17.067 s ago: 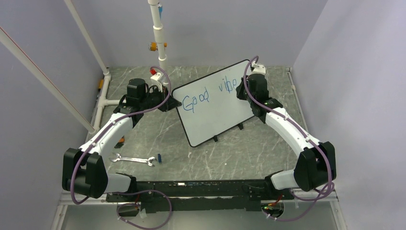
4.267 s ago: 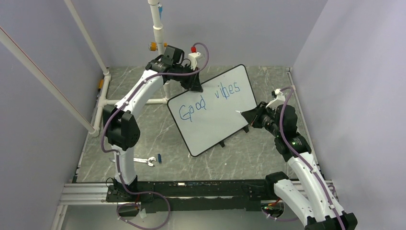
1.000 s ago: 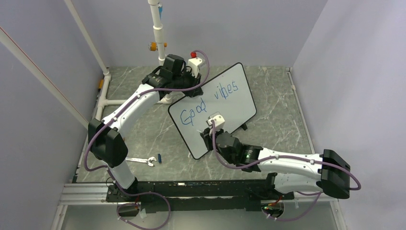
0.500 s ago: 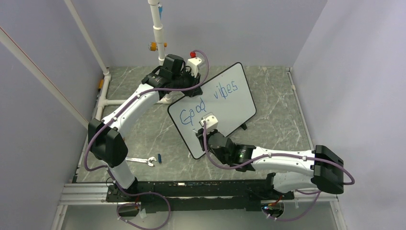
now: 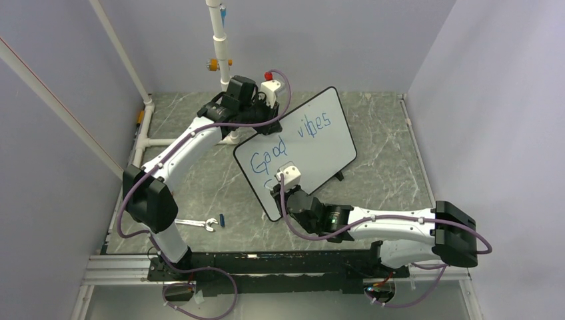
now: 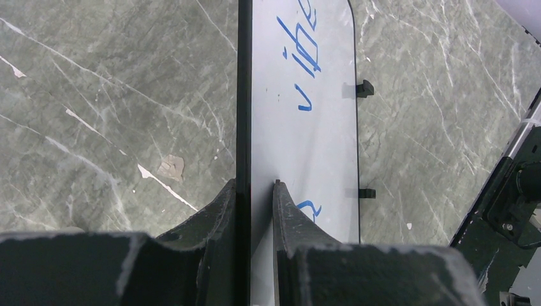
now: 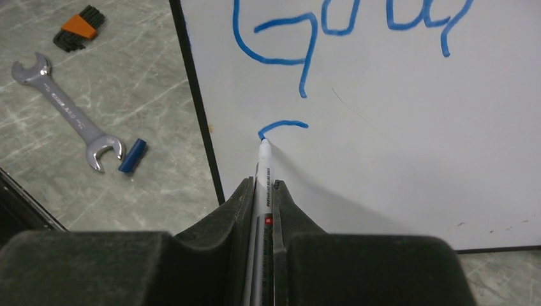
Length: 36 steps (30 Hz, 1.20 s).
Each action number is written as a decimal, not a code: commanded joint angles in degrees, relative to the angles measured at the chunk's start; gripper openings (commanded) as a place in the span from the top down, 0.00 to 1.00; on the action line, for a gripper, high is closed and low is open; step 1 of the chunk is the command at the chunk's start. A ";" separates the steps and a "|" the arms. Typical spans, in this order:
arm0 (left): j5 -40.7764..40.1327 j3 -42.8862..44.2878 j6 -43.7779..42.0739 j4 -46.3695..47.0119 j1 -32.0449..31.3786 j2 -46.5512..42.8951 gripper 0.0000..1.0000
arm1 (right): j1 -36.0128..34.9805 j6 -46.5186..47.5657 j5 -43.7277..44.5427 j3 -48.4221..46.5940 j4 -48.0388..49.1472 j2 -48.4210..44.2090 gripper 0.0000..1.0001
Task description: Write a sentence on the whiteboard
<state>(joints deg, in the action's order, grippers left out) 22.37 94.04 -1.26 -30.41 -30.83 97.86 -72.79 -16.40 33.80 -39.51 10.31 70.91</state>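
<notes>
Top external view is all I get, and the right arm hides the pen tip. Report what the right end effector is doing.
Observer: The right end effector is shut on a white marker; its tip meets the whiteboard at the left end of a short blue stroke under the G.
Operator: Confirm the left hold.
Observer: The left end effector pinches the whiteboard's black-framed edge, one finger on each face.
Operator: Identify the blue bit by the wrench.
Observer: A small blue cap, lying beside the wrench's open end.

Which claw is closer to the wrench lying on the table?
Right. The right gripper holds a marker by the whiteboard's left edge, nearer the wrench; the left gripper clamps its far top edge.
</notes>
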 commanded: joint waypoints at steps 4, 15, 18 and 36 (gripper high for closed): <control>-6.38 -0.94 -3.74 1.64 -0.27 -2.04 1.00 | -0.06 -2.38 5.12 2.36 -3.86 -1.48 1.00; -7.33 -2.08 -3.04 3.11 -0.21 -2.83 1.00 | -0.01 -3.11 9.39 1.97 -7.83 -1.51 1.00; -7.61 -2.28 -2.67 3.51 -0.27 -2.96 1.00 | -0.06 -3.04 9.11 2.43 -8.44 -1.91 1.00; -7.86 -2.29 -2.65 3.57 -0.26 -2.87 1.00 | -0.11 -1.66 -2.96 2.00 -8.08 -0.74 1.00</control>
<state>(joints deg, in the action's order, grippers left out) 21.04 91.83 -0.23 -28.42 -30.83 96.55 -72.95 -18.37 37.04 -36.84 1.34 69.19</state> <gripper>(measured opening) 0.224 0.132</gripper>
